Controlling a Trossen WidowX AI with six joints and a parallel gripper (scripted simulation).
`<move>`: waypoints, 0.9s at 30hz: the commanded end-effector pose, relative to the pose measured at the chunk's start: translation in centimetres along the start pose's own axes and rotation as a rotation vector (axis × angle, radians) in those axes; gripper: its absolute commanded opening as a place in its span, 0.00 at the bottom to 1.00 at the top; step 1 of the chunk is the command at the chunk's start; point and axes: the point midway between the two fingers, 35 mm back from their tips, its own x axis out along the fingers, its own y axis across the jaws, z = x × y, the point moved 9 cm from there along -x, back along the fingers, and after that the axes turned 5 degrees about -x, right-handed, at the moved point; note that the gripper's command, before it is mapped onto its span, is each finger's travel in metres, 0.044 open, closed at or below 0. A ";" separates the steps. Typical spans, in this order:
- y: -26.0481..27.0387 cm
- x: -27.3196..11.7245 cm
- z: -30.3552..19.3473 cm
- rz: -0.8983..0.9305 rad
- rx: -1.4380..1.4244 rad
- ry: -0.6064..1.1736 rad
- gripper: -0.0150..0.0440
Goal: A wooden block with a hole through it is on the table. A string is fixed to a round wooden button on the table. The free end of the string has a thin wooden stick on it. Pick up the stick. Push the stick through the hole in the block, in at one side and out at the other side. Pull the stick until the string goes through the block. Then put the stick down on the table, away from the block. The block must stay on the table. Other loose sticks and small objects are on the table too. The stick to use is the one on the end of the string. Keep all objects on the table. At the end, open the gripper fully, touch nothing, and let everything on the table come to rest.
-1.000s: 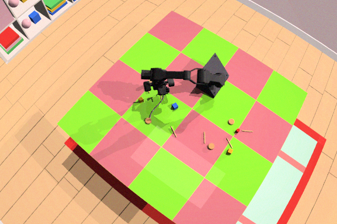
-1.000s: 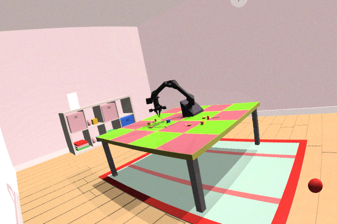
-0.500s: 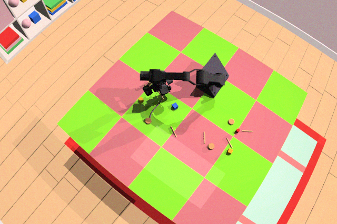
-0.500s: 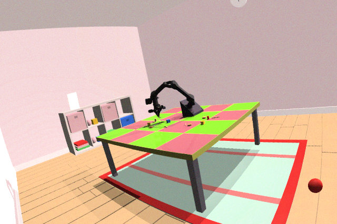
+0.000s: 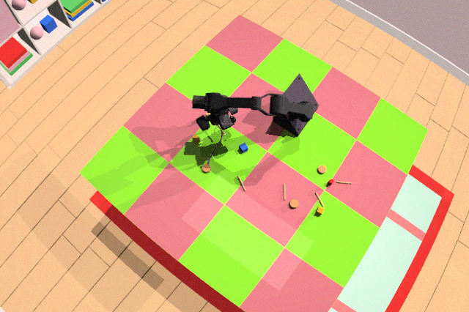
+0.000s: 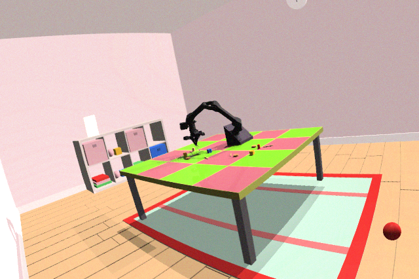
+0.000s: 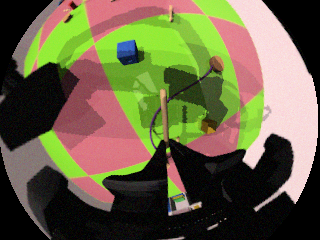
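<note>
The gripper (image 5: 220,125) (image 6: 196,144) (image 7: 166,142), nearly closed, pinches the stick (image 5: 222,130) (image 7: 164,112), probably near one end; it should handle light and stiff, its string (image 5: 217,147) (image 7: 187,89) limp

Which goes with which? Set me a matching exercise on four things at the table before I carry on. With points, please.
Things:
1. stick at the gripper tips (image 5: 223,131) (image 7: 164,115)
2. purple string (image 5: 220,143) (image 7: 151,131)
3. blue cube (image 5: 243,147) (image 6: 209,150) (image 7: 127,52)
4. yellow cube (image 5: 319,210) (image 6: 251,152)

Places or states:
A. beside one end of a loose stick (image 5: 319,199)
B. clamped in the gripper (image 5: 219,124) (image 6: 196,144) (image 7: 167,144)
C. on a green square, near the arm's shadow
D. curving to a round wooden button (image 5: 206,168) (image 6: 186,158) (image 7: 216,63)

Pairs: 1-B, 2-D, 3-C, 4-A
</note>
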 end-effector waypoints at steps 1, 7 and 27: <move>0.0 0.1 -0.6 0.006 -0.002 0.002 0.25; 0.1 0.1 -1.4 0.006 -0.002 0.003 0.25; 0.4 0.1 -3.9 0.006 -0.001 0.007 0.25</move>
